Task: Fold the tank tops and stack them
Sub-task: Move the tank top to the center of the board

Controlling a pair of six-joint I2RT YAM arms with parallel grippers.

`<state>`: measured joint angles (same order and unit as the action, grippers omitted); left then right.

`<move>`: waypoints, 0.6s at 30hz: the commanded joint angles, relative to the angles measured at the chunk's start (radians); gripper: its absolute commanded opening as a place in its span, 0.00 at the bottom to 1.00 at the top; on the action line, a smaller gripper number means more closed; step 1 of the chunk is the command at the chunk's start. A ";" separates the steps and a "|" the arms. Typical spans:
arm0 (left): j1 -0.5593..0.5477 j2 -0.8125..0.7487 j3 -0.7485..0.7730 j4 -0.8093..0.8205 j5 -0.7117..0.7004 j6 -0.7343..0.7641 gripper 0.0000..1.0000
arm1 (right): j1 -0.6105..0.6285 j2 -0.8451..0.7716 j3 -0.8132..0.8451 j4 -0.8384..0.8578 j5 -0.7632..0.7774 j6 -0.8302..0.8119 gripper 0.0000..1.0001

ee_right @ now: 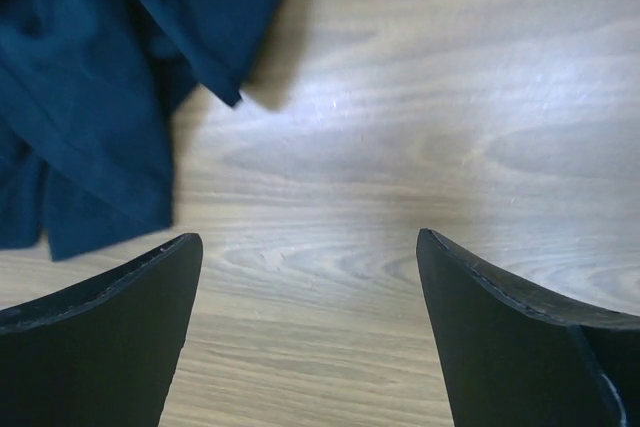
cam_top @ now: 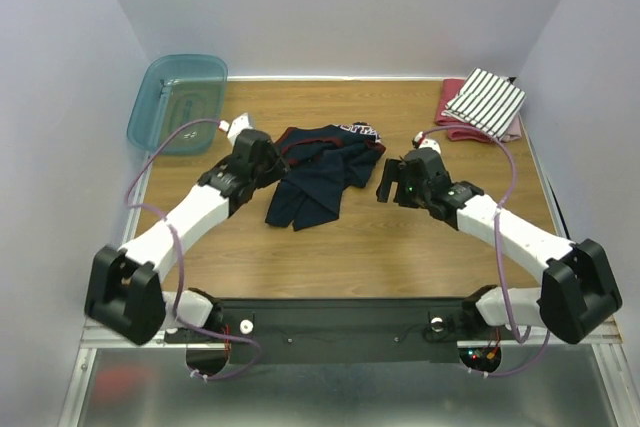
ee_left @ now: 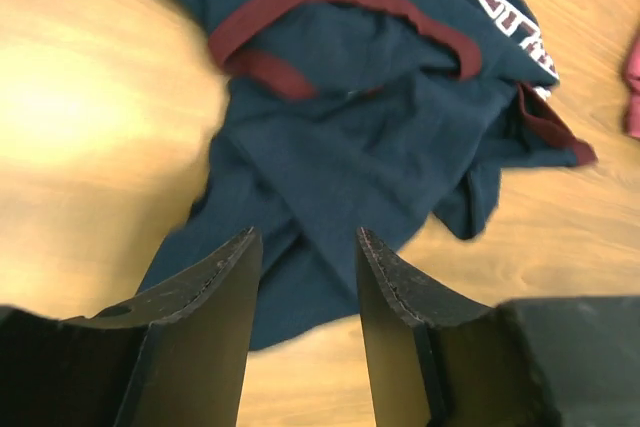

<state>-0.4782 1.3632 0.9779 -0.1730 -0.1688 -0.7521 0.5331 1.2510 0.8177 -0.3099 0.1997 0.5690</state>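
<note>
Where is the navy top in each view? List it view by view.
Top external: navy top, crumpled mid wooden table.
Left wrist: fills the upper middle.
Right wrist: upper left corner.
Shared landmark: the wooden table under it.

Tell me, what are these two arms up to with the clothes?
Two robot arms are folding and stacking tank tops. The navy top lies crumpled in the middle of the table, not yet folded. The left gripper is open above one end of it, and the right gripper is open over bare wood beside it; neither holds anything. A striped top sits folded in the far right corner on a pinkish-red cloth. A teal bin stands at the far left.
</note>
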 commanded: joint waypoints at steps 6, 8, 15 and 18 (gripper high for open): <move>-0.022 -0.239 -0.266 0.015 0.000 -0.073 0.50 | 0.178 0.149 0.067 0.092 -0.010 0.064 0.85; -0.022 -0.266 -0.310 0.001 -0.008 -0.084 0.50 | 0.247 0.207 0.070 0.110 0.003 0.087 0.83; -0.022 -0.309 -0.390 -0.022 -0.008 -0.108 0.60 | 0.349 0.327 0.093 0.198 -0.031 0.175 0.76; -0.022 -0.289 -0.397 -0.028 -0.012 -0.107 0.62 | 0.383 0.378 0.127 0.221 -0.036 0.201 0.75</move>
<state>-0.4961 1.0832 0.5953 -0.2020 -0.1631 -0.8497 0.8875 1.5955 0.8742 -0.1848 0.1673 0.7113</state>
